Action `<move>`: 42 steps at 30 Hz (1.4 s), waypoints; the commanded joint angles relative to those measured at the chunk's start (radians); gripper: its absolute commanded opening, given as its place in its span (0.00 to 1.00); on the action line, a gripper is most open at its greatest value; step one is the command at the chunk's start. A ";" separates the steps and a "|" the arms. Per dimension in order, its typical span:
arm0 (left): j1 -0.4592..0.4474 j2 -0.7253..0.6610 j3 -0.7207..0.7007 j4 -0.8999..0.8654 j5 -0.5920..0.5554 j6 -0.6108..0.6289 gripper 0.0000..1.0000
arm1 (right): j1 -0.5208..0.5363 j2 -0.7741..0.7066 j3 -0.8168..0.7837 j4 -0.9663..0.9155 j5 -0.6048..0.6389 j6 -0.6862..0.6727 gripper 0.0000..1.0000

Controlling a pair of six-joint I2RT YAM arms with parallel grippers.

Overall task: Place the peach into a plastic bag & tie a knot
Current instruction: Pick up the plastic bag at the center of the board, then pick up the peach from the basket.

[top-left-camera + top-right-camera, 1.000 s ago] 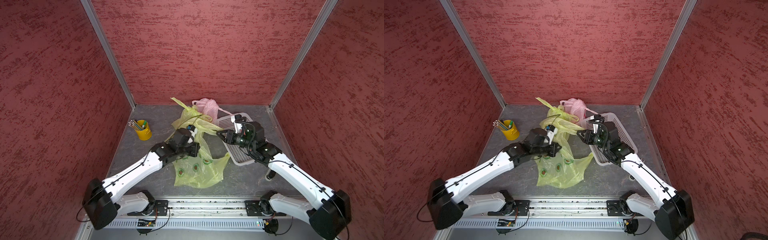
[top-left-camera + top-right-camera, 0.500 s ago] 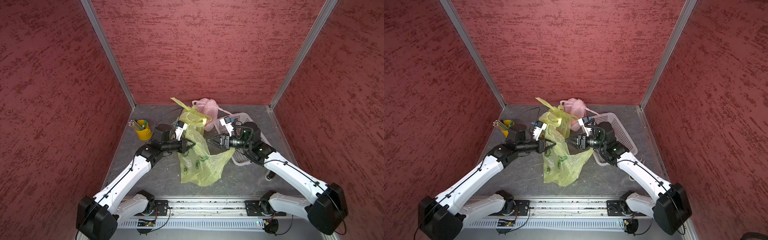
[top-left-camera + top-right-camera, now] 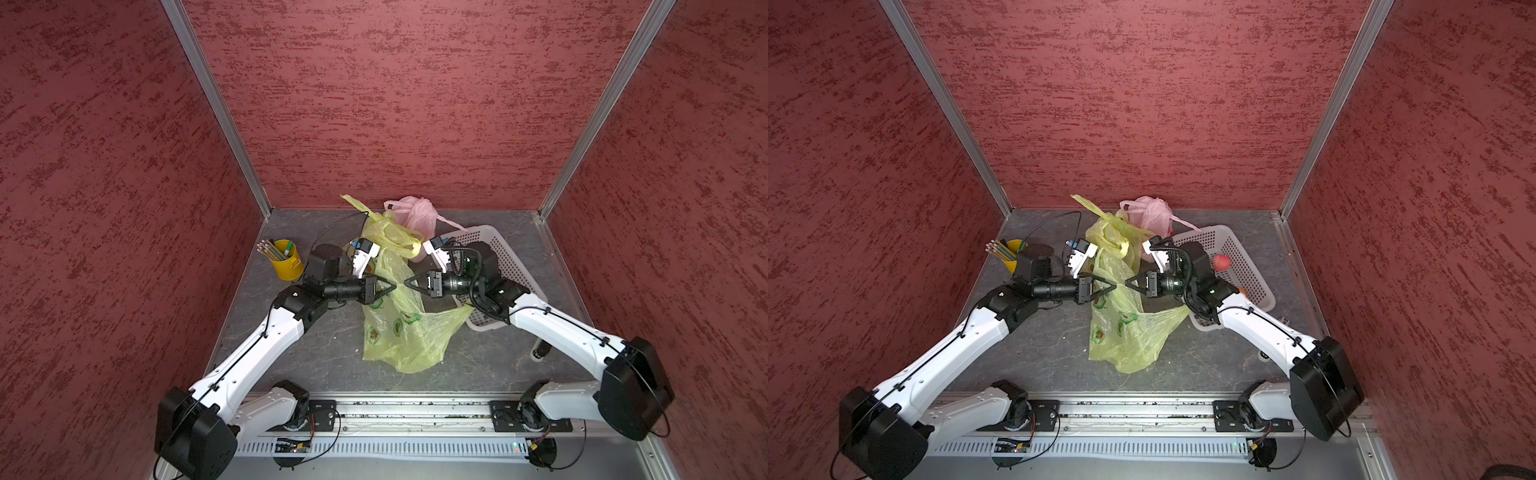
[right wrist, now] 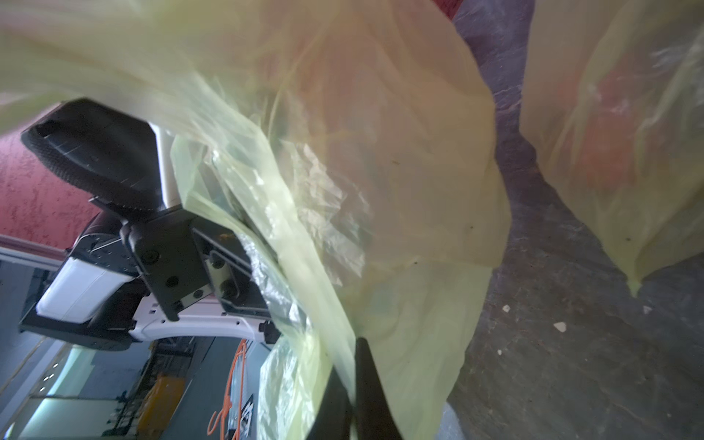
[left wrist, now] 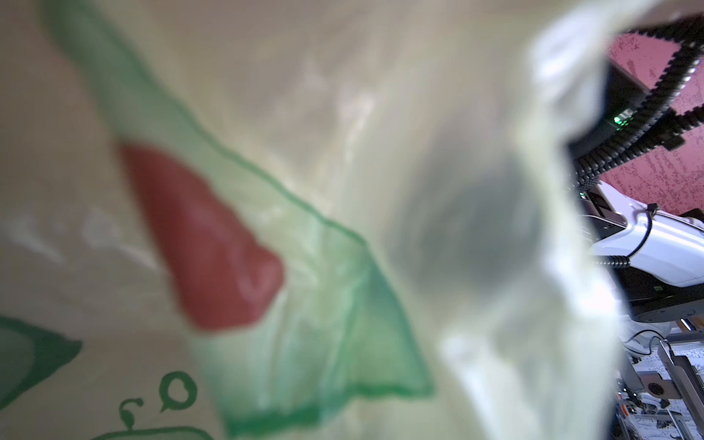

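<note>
Change: right gripper (image 3: 406, 282), fingers spread a moment ago, is now pinching the plastic bag (image 3: 401, 332).
Left gripper (image 3: 392, 286): pinching the bag too, mid-desk.
Peach (image 3: 1222, 262): sitting in the basket (image 3: 1246, 266) by the desk's right edge.

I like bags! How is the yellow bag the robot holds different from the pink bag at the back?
The yellow bag has green and red pictures; the pink bag is plain. The left hand and right hand pinch the yellow bag up; the pink bag sits untouched. Both are thin plastic.
</note>
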 commanded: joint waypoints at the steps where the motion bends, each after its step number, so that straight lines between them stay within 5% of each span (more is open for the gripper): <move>1: 0.023 -0.019 -0.001 -0.007 -0.021 -0.002 0.04 | 0.001 -0.057 0.039 -0.055 0.187 -0.019 0.00; 11: 0.123 -0.092 -0.041 -0.076 0.010 0.009 0.00 | -0.046 -0.147 0.062 -0.291 0.544 -0.064 0.00; 18: 0.157 -0.116 -0.068 -0.095 0.057 0.014 0.00 | -0.105 -0.097 0.090 -0.359 0.581 -0.080 0.00; 19: 0.157 -0.110 -0.067 -0.085 0.065 0.010 0.00 | -0.109 -0.079 0.107 -0.384 0.587 -0.084 0.03; 22: 0.158 -0.080 -0.057 -0.060 0.081 -0.009 0.00 | -0.114 -0.088 0.141 -0.431 0.635 -0.101 0.59; 24: 0.158 -0.054 -0.042 -0.049 0.081 -0.023 0.00 | -0.129 -0.130 0.156 -0.470 0.701 -0.103 0.70; 31: 0.163 0.081 0.031 -0.030 0.100 -0.052 0.00 | -0.223 -0.169 0.238 -0.677 0.944 -0.094 0.79; 42: 0.163 0.163 0.039 0.055 0.187 -0.087 0.00 | -0.376 0.283 0.365 -0.632 0.991 -0.185 0.90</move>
